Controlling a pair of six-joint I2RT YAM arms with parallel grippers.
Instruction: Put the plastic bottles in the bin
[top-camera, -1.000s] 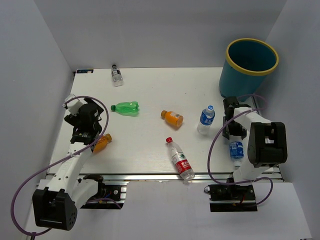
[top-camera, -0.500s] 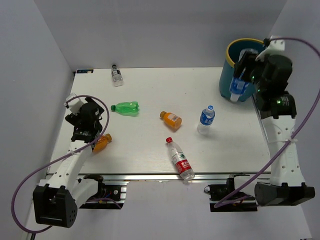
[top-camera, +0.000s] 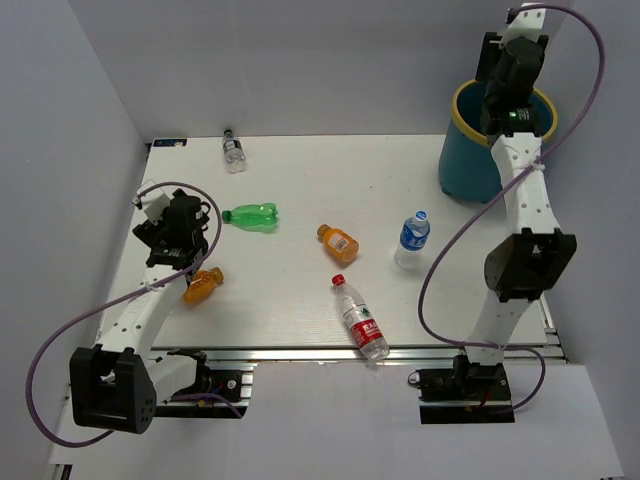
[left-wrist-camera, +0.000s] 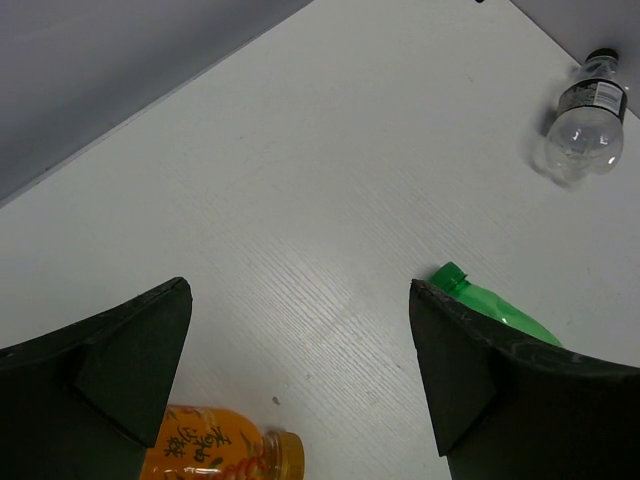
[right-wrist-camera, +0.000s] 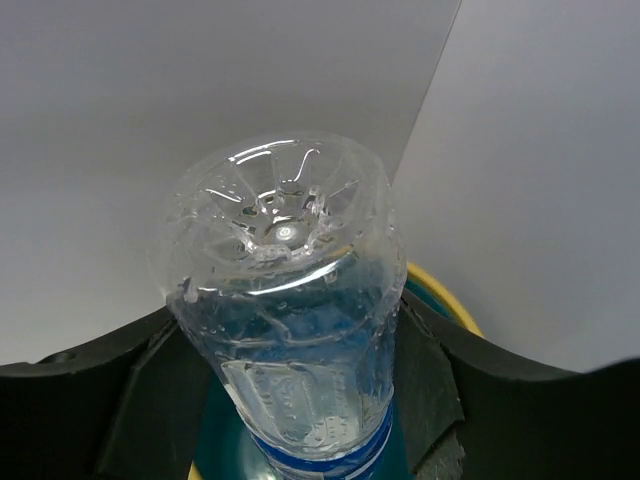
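Right wrist: grips a clear blue-labelled bottle (right-wrist-camera: 285, 300) tight in the right claw (right-wrist-camera: 285, 378), poised just over the bin (right-wrist-camera: 441, 292). Has swung up off the table (top-camera: 300, 180) within the last second; needs only a release. Holds the left claw (left-wrist-camera: 300, 370) wide and empty beside an orange bottle (left-wrist-camera: 215, 452). Leaves six bottles out.

You see the bin (top-camera: 462, 172) teal-blue with a yellow rim, at 2 o'clock. The clear bottle (right-wrist-camera: 290, 330) in the right wrist view has a blue label and a star-ribbed base. The table (top-camera: 300, 180) is white, finely grained; green bottle (top-camera: 250, 214) at 10 o'clock, red-capped bottle (top-camera: 360, 320) at 6 o'clock.
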